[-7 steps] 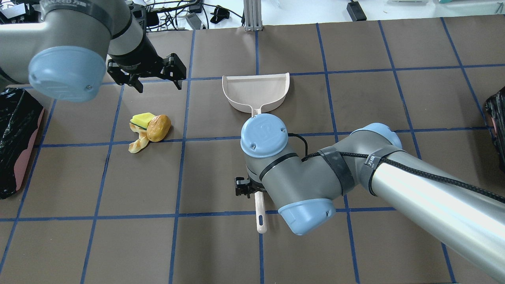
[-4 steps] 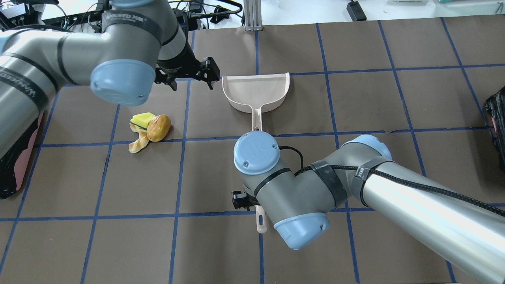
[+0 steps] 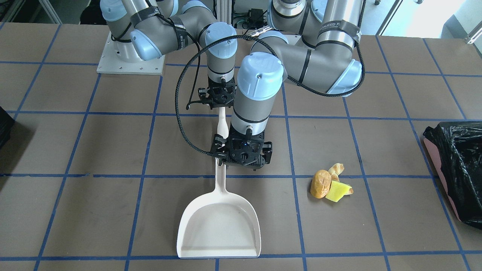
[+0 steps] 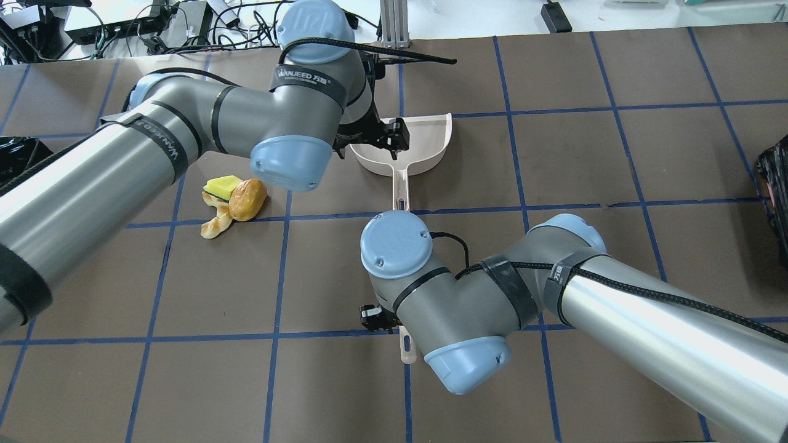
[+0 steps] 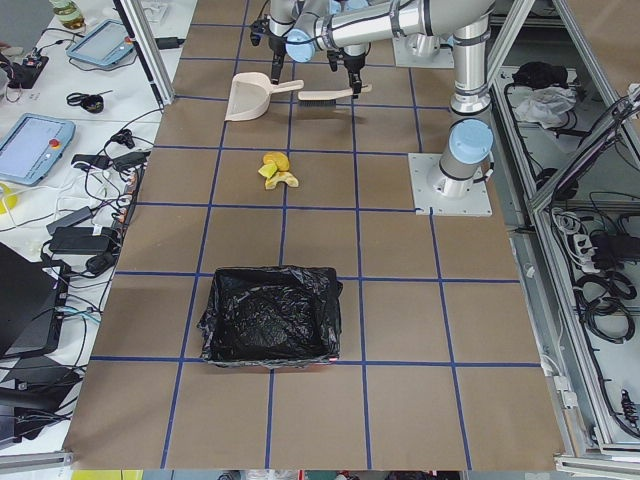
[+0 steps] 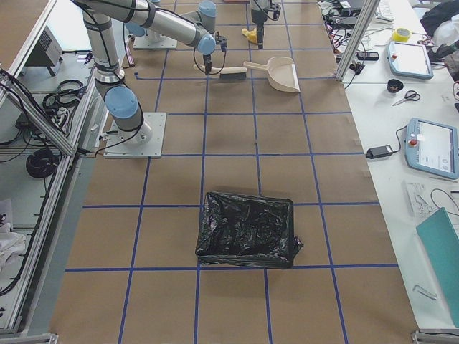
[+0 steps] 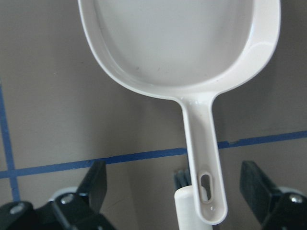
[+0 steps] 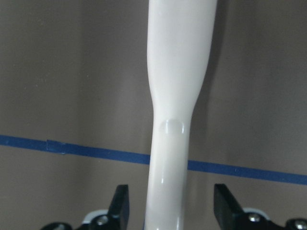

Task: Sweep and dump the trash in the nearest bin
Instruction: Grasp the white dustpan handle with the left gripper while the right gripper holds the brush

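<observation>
The trash lies in one clump: an orange-brown lump (image 4: 248, 199), a yellow wedge (image 4: 223, 184) and a tan curved bit (image 4: 215, 226); it also shows in the front view (image 3: 321, 189). A white dustpan (image 4: 425, 135) (image 3: 220, 226) lies flat. My left gripper (image 7: 177, 191) (image 3: 241, 156) is open above the dustpan handle (image 7: 201, 139), fingers either side, apart from it. My right gripper (image 8: 170, 206) (image 3: 218, 97) is open, straddling the white brush handle (image 8: 172, 96) with gaps on both sides. The pink-sided bin (image 3: 438, 165) stands at the table's left end.
A plain dark container (image 4: 775, 197) sits at the table's right end, also in the right side view (image 6: 247, 229). The brush head (image 7: 181, 177) lies against the dustpan handle's end. Blue tape lines grid the brown table (image 3: 94, 210).
My left arm has swung right, from behind the trash to over the dustpan handle. My right arm has crept toward the near end of the brush handle.
</observation>
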{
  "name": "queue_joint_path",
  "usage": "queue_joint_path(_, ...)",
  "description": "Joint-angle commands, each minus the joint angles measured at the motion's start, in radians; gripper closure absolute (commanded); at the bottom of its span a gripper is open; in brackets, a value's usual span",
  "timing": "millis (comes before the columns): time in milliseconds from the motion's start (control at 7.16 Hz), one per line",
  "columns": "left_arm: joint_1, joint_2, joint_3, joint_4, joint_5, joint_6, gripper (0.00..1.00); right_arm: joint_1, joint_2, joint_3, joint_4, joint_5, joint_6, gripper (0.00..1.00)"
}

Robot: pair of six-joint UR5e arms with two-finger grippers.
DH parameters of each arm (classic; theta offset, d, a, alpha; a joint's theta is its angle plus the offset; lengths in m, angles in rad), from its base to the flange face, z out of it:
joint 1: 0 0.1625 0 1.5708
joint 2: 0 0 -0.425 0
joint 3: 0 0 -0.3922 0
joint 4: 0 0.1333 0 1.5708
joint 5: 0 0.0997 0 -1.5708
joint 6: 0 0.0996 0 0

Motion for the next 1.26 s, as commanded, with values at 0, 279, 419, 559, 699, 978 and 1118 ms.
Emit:
queue_joint_path(0, -0.052, -0.05, -0.003, 0.014, -0.013, -0.052, 0.0, 0.0, -0.003, -0.001, 0.003, 0.003, 0.007, 0.48)
queue_joint_path(279, -0.078, -0.093, -0.006, 0.015, -0.005, -0.061, 0.0, 0.001, -0.006, 0.002, 0.006, 0.009, 0.041, 0.55)
queue_joint_path(419, -0.081, -0.107, -0.007, 0.014, -0.005, -0.069, 0.0, 0.003, -0.009, 0.002, 0.004, 0.009, 0.043, 0.58)
queue_joint_path(559, -0.081, -0.114, -0.007, 0.015, -0.005, -0.064, 0.0, 0.003, -0.008, 0.002, 0.006, 0.008, 0.047, 0.75)
queue_joint_path(699, -0.081, -0.114, -0.007, 0.002, -0.01, -0.063, 0.27, 0.003, -0.008, -0.001, 0.006, 0.008, 0.047, 0.83)
queue_joint_path(978, -0.081, -0.114, -0.006, -0.005, -0.01, -0.063, 0.65, 0.006, -0.009, -0.002, 0.006, 0.008, 0.061, 0.85)
queue_joint_path(1118, -0.081, -0.114, -0.003, -0.014, -0.01, -0.061, 1.0, 0.006, -0.009, -0.004, 0.004, 0.008, 0.064, 0.85)
